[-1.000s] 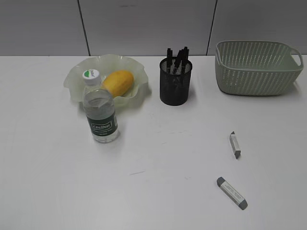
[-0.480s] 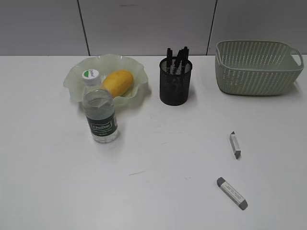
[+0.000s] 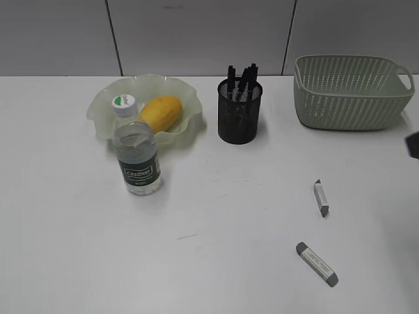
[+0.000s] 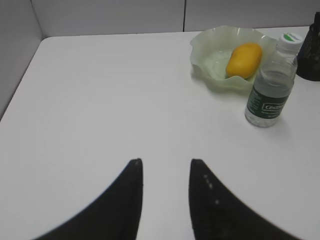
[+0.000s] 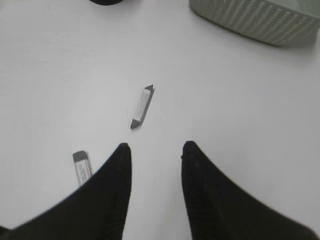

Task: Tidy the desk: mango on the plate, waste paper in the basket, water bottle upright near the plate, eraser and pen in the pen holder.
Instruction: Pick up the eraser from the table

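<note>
The mango (image 3: 161,112) lies in the pale green wavy plate (image 3: 108,108). The water bottle (image 3: 137,154) stands upright just in front of the plate. The black mesh pen holder (image 3: 239,118) holds several dark pens. Two grey-tipped erasers lie on the desk (image 3: 65,229), one (image 3: 320,197) farther back and one (image 3: 317,263) nearer the front. My right gripper (image 5: 154,146) is open and empty above the desk, with one eraser (image 5: 142,106) just ahead of it and the other (image 5: 82,167) at its left. My left gripper (image 4: 165,162) is open and empty, far from the bottle (image 4: 270,90). No waste paper shows.
The sage green basket (image 3: 350,91) stands at the back right and shows in the right wrist view (image 5: 250,20). A dark part of the right arm (image 3: 412,144) sits at the right edge. A grey wall runs behind the desk.
A dark part of the right arm has come into the exterior view at the right edge. Nothing on the desk has moved.
</note>
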Robot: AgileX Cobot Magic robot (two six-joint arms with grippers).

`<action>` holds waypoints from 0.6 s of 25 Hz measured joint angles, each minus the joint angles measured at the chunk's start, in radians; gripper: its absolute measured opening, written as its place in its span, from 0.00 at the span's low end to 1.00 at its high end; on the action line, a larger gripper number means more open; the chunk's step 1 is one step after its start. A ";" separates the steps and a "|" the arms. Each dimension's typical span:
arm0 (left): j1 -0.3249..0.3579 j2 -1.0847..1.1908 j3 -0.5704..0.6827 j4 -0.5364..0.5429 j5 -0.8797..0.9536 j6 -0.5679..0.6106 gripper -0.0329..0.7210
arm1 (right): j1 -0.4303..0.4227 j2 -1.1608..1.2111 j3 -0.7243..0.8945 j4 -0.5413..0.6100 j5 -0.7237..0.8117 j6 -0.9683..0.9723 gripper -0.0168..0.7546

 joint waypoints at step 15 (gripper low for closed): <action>0.000 0.000 0.000 -0.013 0.000 0.017 0.36 | -0.093 0.931 -0.405 0.047 0.009 0.049 0.58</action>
